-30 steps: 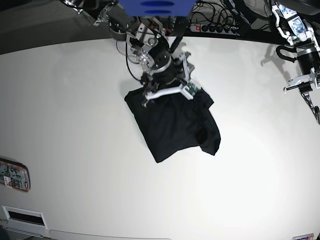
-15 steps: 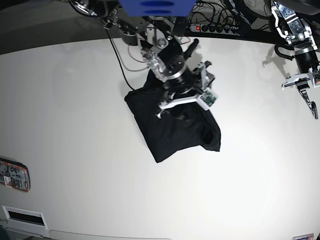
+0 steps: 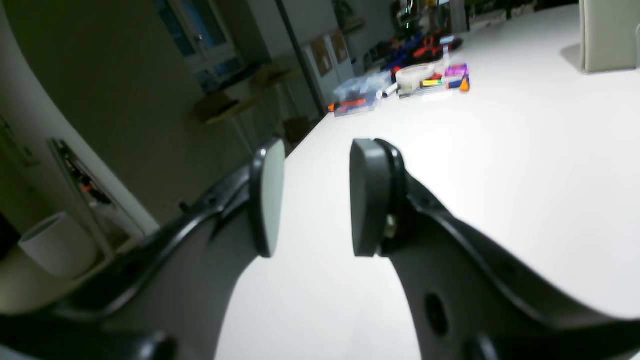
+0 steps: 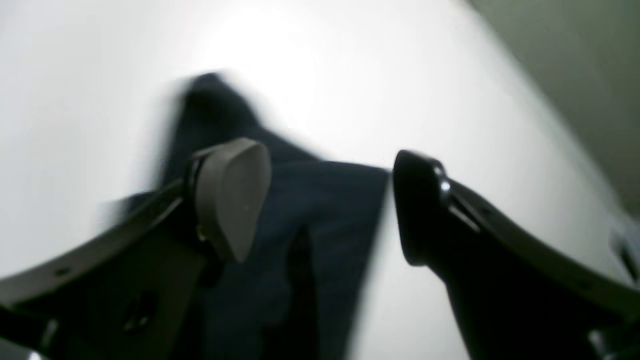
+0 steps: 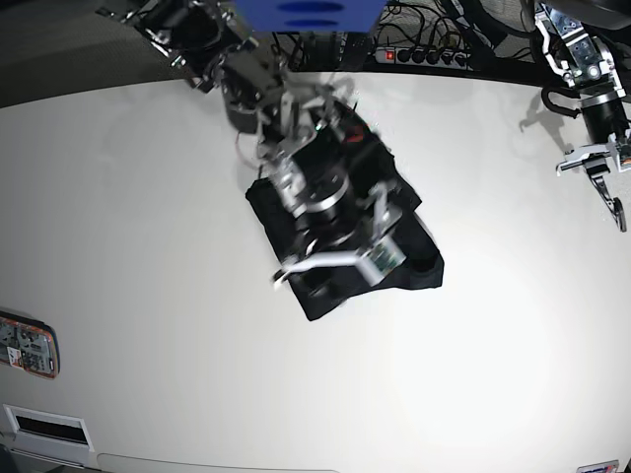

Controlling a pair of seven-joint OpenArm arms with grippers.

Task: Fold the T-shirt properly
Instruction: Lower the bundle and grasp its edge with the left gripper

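Note:
The black T-shirt [image 5: 414, 251] lies bunched on the white table [image 5: 148, 197], a little behind its middle. My right gripper [image 5: 330, 276] hovers over the shirt's near part, covering much of the cloth. In the blurred right wrist view this gripper [image 4: 330, 165] is open, and the dark T-shirt [image 4: 300, 215] shows below, between its fingers, with nothing gripped. My left gripper [image 5: 596, 192] hangs above bare table at the far right, well away from the shirt. Seen from the left wrist, it [image 3: 315, 200] is open and empty.
A power strip [image 5: 424, 56] and cables lie along the table's back edge. A flat orange-edged device [image 5: 28, 347] sits at the left edge, and a white box [image 5: 44, 426] at the front left corner. In the left wrist view, coloured clutter [image 3: 425, 75] lies far down the table.
My right arm has swung from the shirt's far edge across it toward its near edge. The shirt's right side has shifted and spread a little. The left arm has barely moved.

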